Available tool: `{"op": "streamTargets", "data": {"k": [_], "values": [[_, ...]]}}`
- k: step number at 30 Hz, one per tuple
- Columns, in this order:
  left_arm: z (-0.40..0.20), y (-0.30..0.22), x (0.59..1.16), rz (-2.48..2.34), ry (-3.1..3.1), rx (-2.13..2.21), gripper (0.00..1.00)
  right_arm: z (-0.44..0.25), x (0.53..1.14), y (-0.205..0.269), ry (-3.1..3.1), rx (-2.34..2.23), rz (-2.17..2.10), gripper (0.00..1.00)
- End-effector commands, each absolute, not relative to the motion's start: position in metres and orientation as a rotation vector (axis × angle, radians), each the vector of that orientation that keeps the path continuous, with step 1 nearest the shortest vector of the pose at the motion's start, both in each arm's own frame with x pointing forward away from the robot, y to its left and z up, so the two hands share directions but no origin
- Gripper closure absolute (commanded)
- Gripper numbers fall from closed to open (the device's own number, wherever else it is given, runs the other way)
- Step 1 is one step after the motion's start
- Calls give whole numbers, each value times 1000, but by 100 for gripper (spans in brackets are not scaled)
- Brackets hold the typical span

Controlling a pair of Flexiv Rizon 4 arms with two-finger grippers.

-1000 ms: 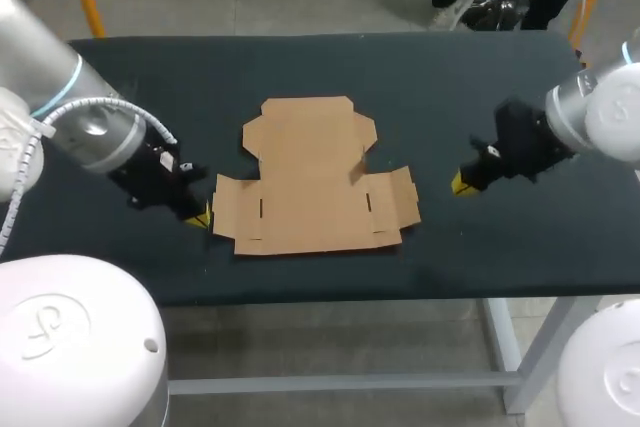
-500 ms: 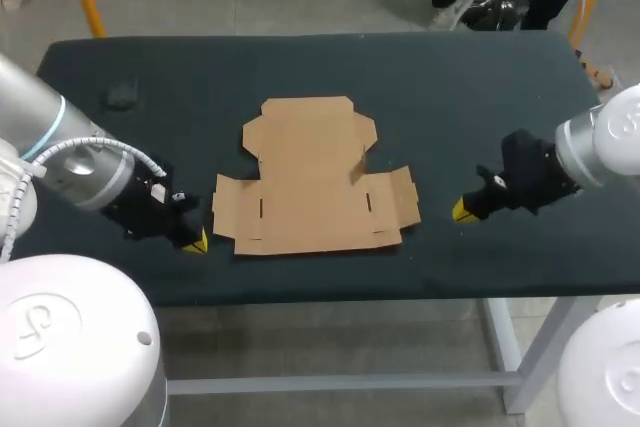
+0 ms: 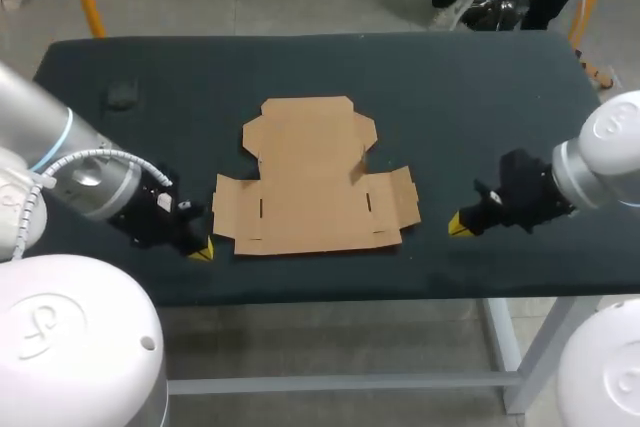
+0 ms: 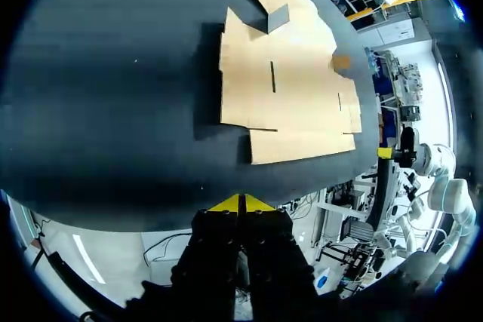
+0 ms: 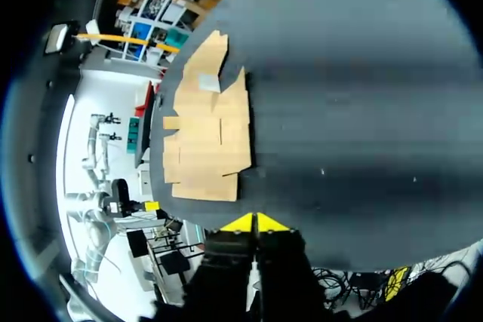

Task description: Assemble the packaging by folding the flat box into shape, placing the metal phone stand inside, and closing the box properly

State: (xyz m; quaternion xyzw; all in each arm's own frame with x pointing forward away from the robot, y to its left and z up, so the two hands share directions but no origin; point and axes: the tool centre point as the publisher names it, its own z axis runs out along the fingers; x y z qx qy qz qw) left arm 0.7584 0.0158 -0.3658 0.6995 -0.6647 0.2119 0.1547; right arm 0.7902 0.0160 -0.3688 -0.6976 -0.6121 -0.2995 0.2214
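**Head view:** flat box (image 3: pixel 315 179) lies unfolded mid-bench (image 3: pixel 450 87), nothing creased up yet. Left jaws sit low, just off its near-left corner, clenched and empty. Right jaws are low too, apart from the right side flap, also clenched on nothing. My read is that the step is the approach to the first fold. The board lies flush on the bench, so I'd come in shallow with clenched tips and wedge under a flap edge (a top-down pinch has nothing to bite). One arm pins the base panel while the other lifts, bending along the slits rather than across the panel. A small dark lump (image 3: pixel 122 95) at the far-left of the bench could be the phone stand, but it's too small to tell.

**Left wrist view:** tips pressed together, nothing between them. The flat box (image 4: pixel 287 88) is ahead, with bare bench (image 4: pixel 113 111) in between. A grey patch on the far flap might be a raised tab or a shadow, I can't say which. The score lines are barely readable.

**Right wrist view:** tips together again, empty, with the flat box (image 5: pixel 211 133) ahead and to one side and a stretch of bench (image 5: pixel 362 111) in between. The far flaps are foreshortened and the tab shapes unclear. No stand visible here.
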Motion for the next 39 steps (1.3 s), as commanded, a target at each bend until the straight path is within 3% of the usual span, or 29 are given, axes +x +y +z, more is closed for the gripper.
{"op": "streamTargets", "data": {"k": [1,39], "values": [[-366,14,761,597,-1906,2007,100,-369,790,15,-1691,-1925,-831,100],[-413,2,778,614,-1815,1874,100,-406,797,59,-1590,-1903,-802,100]]}}
